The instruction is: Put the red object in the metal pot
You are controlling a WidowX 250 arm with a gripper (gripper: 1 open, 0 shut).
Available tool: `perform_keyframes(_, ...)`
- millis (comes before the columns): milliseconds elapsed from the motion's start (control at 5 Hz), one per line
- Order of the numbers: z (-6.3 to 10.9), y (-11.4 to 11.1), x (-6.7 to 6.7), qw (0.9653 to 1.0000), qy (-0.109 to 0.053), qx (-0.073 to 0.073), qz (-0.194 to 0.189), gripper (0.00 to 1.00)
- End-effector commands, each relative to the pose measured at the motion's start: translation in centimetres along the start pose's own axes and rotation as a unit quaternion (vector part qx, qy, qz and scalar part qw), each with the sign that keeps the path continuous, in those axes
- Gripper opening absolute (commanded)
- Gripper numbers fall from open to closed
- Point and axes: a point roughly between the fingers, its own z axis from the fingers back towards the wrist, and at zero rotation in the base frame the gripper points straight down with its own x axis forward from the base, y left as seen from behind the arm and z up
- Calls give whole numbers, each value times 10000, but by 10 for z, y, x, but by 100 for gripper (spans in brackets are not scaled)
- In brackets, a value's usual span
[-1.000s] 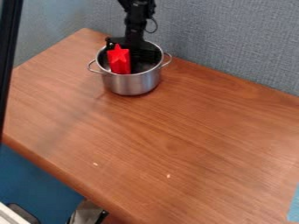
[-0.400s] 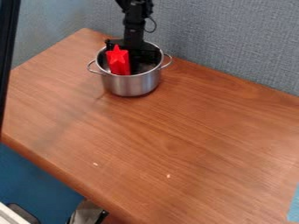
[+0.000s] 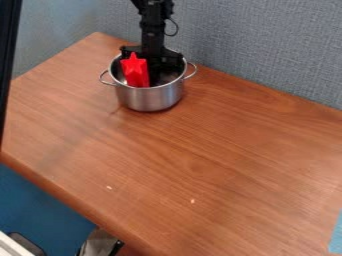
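Note:
The metal pot (image 3: 150, 94) stands on the wooden table near its far left corner, shiny, with small side handles. The red object (image 3: 135, 70) stands on end inside it, its upper part poking above the rim. My black gripper (image 3: 143, 66) comes straight down into the pot. Its dark fingers (image 3: 127, 52) show on both sides of the red bar, and the gripper is open around it. The fingertips and the bar's lower end are hidden by the pot wall.
The brown wooden table (image 3: 187, 160) stretches toward the near and right sides. A grey-blue wall (image 3: 267, 40) rises right behind the pot. The table's left edge (image 3: 27, 90) drops off beside a dark vertical post.

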Motion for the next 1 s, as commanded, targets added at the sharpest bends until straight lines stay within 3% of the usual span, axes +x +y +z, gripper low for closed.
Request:
perform_keyframes(0,61,10,8,9973,-717,-138,120,0)
perform_keyframes(800,88,14,5,9958,-747,-515,108,0)
